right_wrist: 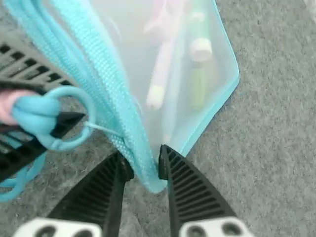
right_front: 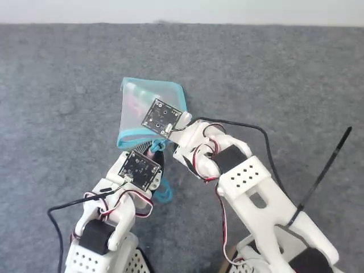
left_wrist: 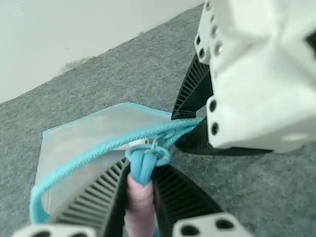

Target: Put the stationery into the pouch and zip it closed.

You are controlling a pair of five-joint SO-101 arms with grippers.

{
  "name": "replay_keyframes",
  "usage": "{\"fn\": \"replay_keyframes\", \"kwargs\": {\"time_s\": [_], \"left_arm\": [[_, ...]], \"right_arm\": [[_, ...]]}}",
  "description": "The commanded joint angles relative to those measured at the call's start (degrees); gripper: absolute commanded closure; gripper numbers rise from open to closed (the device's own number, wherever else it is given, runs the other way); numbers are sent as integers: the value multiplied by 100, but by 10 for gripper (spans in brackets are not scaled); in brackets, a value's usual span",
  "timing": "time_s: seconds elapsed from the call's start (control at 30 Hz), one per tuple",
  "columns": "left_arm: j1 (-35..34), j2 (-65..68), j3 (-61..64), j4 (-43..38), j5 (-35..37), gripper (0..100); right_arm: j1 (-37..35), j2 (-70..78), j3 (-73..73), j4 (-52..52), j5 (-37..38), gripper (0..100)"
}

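Several pens (right_wrist: pixel 159 79) inside translucent pouch (right_wrist: pixel 121 44)

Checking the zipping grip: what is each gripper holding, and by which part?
Left gripper pinches the blue zipper pull cord; right gripper clamps the pouch at its zipper-end corner.

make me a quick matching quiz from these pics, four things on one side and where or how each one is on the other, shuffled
Things:
1. left tool
2. right tool
3. pens
4. carpet

Place or state:
a. inside the pouch
b. shut on the zip end of the pouch
c. grey, under everything
d. shut on the blue pull cord

Pairs: 1-d, 2-b, 3-a, 4-c
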Motion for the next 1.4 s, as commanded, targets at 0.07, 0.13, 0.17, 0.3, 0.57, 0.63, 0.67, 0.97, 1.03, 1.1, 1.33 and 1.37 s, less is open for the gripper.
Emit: {"fn": "replay_keyframes", "kwargs": {"time_s": [0.07, 0.13, 0.17, 0.3, 0.57, 0.63, 0.67, 0.97, 1.03, 1.1, 1.33, 1.37], "left_arm": [[-53, -105, 4, -202, -35, 988], [-149, -105, 40, -246, -35, 988], [-246, -105, 48, -308, -35, 988], [-633, -105, 48, -431, 0, 988], [-703, -105, 110, -448, 9, 988], [-703, -105, 110, -448, 9, 988], [-703, -105, 110, -448, 9, 988], [-703, -105, 110, -448, 9, 988], [-703, -105, 110, -448, 9, 988], [-703, -105, 110, -448, 9, 988], [-703, -105, 110, -448, 9, 988], [-703, -105, 110, -448, 9, 988]], "right_arm": [[242, 4, -185, -75, -123, 992], [312, 4, -123, -75, -123, 992], [356, 4, -114, -84, -123, 992], [778, 4, -114, -110, -255, 992], [884, 13, 35, -119, -246, 992], [892, 13, 44, -119, -237, 992], [901, 13, 44, -119, -237, 992], [892, 13, 44, -101, -237, 992], [892, 13, 44, -92, -237, 992], [884, 13, 44, -84, -237, 992], [884, 13, 44, -84, -237, 992], [884, 13, 44, -84, -237, 992]]}}
